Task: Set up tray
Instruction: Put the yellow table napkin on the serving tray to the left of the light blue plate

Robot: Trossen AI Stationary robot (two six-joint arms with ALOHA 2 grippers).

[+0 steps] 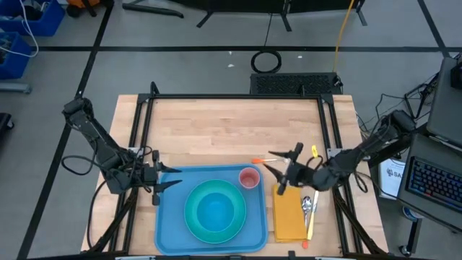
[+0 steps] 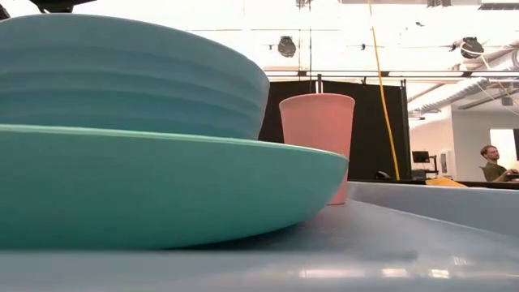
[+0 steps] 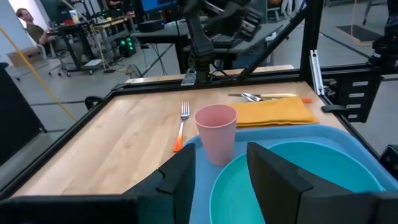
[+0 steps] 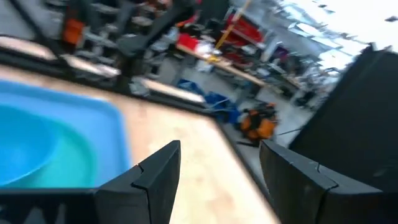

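Note:
The blue tray (image 1: 167, 224) lies at the table's near edge. On it rests a teal plate (image 1: 189, 217) with a teal bowl (image 1: 215, 211) in it, and a pink cup (image 1: 248, 178) stands upright in the tray's far right corner. My left gripper (image 1: 175, 178) hovers open at the tray's far left corner, pointing level across the tray toward the cup (image 3: 216, 134). My right gripper (image 1: 283, 162) hovers open above the wood between the cup and the napkin (image 1: 290, 217); its wrist view shows the tray (image 4: 81, 106) past its spread fingers.
An orange-handled fork (image 1: 263, 160) lies on the wood past the tray's far right corner. The yellow-orange napkin (image 3: 273, 112) to the right of the tray has a spoon (image 1: 307, 206) and a yellow-handled utensil (image 1: 312, 224) on the wood just right of it. Bare wood fills the table's far half.

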